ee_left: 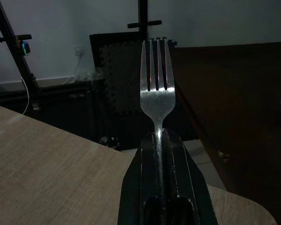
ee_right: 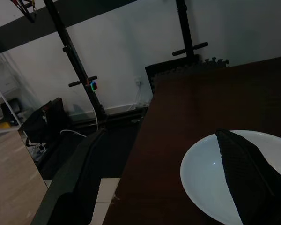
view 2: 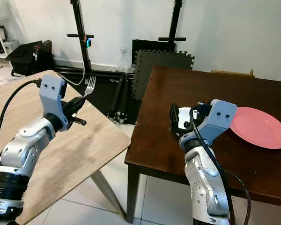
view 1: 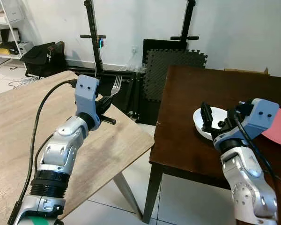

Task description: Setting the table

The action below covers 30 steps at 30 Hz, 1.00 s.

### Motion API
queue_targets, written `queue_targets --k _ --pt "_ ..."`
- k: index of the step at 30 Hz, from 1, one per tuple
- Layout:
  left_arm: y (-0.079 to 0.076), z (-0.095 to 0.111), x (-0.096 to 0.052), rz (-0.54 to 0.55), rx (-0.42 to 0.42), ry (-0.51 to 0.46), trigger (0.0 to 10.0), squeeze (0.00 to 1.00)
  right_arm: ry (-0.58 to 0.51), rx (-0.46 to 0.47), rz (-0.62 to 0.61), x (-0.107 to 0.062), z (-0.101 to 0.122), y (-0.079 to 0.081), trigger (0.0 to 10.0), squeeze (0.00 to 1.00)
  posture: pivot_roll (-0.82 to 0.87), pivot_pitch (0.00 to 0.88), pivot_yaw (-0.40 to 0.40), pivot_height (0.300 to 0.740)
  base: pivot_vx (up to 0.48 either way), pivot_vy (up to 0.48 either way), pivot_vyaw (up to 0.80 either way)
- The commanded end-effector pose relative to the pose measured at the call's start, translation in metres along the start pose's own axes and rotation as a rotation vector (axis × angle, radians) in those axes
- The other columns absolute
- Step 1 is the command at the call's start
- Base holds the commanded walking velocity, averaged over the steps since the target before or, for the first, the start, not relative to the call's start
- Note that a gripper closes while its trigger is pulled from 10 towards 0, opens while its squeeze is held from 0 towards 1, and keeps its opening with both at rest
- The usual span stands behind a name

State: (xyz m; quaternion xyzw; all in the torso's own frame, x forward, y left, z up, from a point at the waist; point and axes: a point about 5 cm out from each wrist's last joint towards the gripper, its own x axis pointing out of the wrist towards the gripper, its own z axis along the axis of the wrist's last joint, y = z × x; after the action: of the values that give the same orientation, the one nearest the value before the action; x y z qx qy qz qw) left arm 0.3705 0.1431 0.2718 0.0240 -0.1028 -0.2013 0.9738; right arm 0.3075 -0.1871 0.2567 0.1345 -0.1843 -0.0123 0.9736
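A silver fork [view 1: 116, 85] stands tines-up in my left gripper [view 1: 105, 101], which is shut on its handle above the far corner of the light wooden table [view 1: 18, 117]. In the left wrist view the fork [ee_left: 157, 89] sticks straight out from between the fingers. A white bowl [view 1: 218, 115] sits near the left edge of the dark brown table [view 1: 201, 89]. My right gripper [view 1: 210, 121] is open and is held level in the air near the bowl. A pink plate [view 2: 260, 126] lies to the right of the bowl.
A narrow gap of tiled floor [view 1: 178, 197] separates the two tables. Black stands [view 1: 92, 42] and grey foam mats [view 1: 171, 68] lean against the far wall. A black bag [view 1: 42, 58] and a white shelf [view 1: 4, 33] stand at the far left.
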Motion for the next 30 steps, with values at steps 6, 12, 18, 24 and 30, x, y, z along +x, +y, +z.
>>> queue_targets --k 6,12,18,24,30 --pt "-0.0008 -0.0054 -0.0009 -0.005 -0.013 0.005 10.0 0.0 0.009 -0.008 -0.005 -0.0024 -0.0028 -0.0024 10.0 0.0 0.03 0.095 0.061 0.74 0.0 0.0 0.0" --pt "-0.0003 -0.0053 -0.0009 0.0 -0.018 0.004 10.0 0.0 0.01 -0.011 -0.004 -0.0024 -0.0025 -0.0027 10.0 0.0 0.03 0.095 0.06 0.74 0.0 0.0 0.0" --pt "0.0007 -0.0057 -0.0016 0.008 -0.021 0.005 10.0 0.0 0.01 -0.011 -0.001 -0.0022 -0.0022 -0.0022 10.0 0.0 0.03 0.1 0.056 0.74 0.0 0.0 0.0" --pt "0.0007 -0.006 -0.0018 0.009 -0.023 0.006 10.0 0.0 0.011 -0.01 -0.001 -0.0024 -0.0021 -0.0021 10.0 0.0 0.03 0.1 0.056 0.74 0.0 0.0 0.0" --pt "0.0001 -0.0067 -0.0017 0.006 -0.025 0.008 10.0 0.0 0.012 -0.01 -0.002 -0.0032 -0.0021 -0.002 10.0 0.0 0.03 0.106 0.058 0.74 0.0 0.0 0.0"
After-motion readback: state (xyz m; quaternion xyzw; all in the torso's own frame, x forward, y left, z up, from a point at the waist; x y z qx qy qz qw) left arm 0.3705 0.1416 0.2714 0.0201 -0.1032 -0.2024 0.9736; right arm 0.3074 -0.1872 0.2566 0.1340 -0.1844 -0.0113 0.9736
